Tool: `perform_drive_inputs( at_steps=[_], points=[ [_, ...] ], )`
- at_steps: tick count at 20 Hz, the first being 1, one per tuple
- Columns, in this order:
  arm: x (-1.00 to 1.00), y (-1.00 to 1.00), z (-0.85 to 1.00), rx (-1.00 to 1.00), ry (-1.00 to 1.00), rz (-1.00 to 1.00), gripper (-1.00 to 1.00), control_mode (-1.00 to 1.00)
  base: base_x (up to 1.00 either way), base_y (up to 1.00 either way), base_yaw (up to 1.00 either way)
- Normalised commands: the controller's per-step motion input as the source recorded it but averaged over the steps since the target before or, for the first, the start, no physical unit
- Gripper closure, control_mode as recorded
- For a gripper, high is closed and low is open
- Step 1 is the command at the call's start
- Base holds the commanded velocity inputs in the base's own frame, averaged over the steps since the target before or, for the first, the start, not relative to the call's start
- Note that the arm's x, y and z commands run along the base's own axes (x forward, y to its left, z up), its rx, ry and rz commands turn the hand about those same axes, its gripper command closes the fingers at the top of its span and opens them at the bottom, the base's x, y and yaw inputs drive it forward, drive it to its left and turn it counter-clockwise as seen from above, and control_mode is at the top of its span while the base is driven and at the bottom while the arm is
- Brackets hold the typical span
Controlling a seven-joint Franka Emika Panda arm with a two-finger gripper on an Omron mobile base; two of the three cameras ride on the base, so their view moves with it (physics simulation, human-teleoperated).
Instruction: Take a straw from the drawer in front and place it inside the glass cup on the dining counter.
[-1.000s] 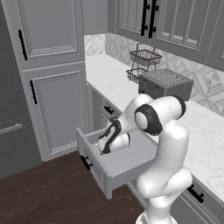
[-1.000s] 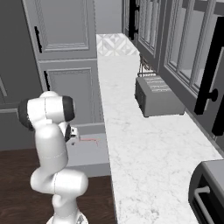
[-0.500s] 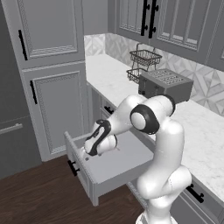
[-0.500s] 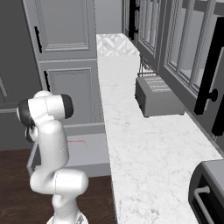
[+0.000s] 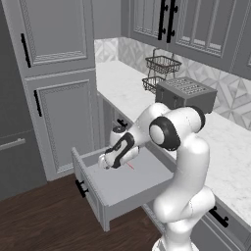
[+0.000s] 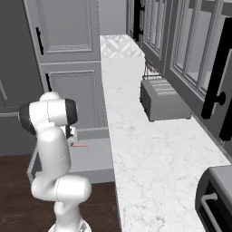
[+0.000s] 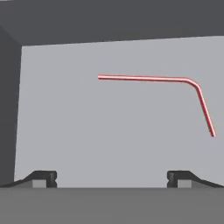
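Inside the open drawer the straw lies untouched; end effector hovers spread above it, grasp and delivery pending.

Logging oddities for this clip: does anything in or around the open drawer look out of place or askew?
Nothing is spilled or damaged. The straw lies loose on the drawer floor; it is bent near one end, not straight. The gripper is open above the floor, not touching it.
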Motion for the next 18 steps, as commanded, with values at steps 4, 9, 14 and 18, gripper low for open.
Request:
perform_drive_inputs(
  at_steps=[4, 9, 14, 18],
  points=[
    [0.94, -0.63, 0.0, -0.06, 0.0, 0.0, -1.0, -1.0, 0.0, 0.0, 0.0],
    [0.44, -0.38, -0.22, -0.06, 0.0, 0.0, -1.0, -1.0, 0.0, 0.0, 0.0],
    [0.12, -0.32, -0.41, -0.03, 0.01, 0.0, -1.0, -1.0, 0.0, 0.0, 0.0],
    [0.35, -0.34, -0.38, 0.0, 0.0, 0.0, -1.0, -1.0, 0.0, 0.0, 0.0]
  ],
)
